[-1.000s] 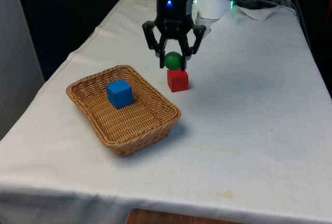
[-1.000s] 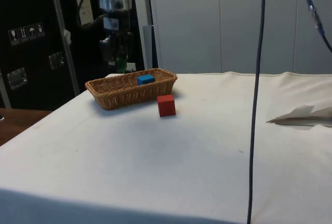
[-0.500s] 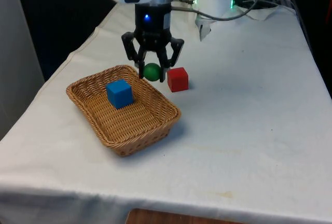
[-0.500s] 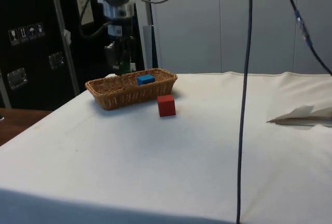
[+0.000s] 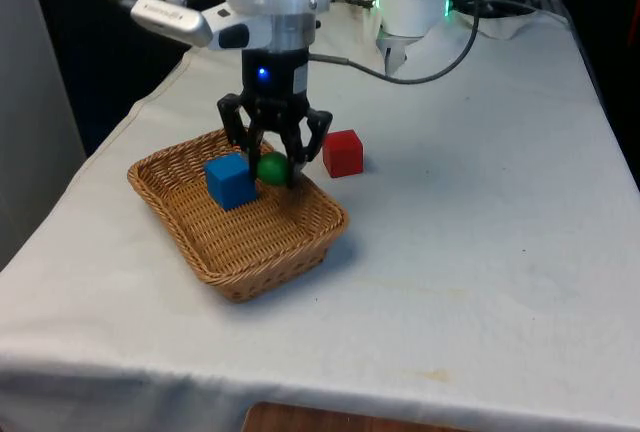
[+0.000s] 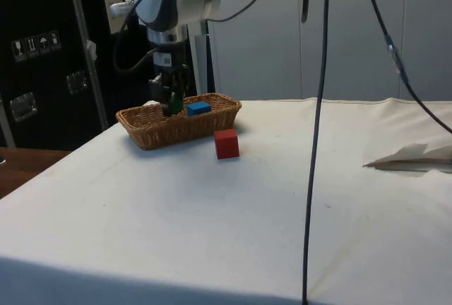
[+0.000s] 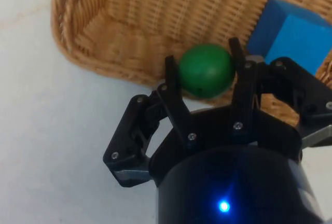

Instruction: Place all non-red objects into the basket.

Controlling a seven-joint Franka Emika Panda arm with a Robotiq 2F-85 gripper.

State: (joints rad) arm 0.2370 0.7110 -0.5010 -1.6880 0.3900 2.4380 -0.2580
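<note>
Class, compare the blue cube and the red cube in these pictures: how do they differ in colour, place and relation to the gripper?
The blue cube is blue; the red cube is red. The blue cube sits inside the basket; the red cube rests on the white cloth just outside its rim. The gripper, shut on the green ball, hangs right beside the blue cube, farther from the red cube. Both are cubes and ungripped.

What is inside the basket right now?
A blue cube sits inside the basket. The gripper holds a green ball low over it, beside the cube. Whether the ball touches the bottom is hidden.
</note>
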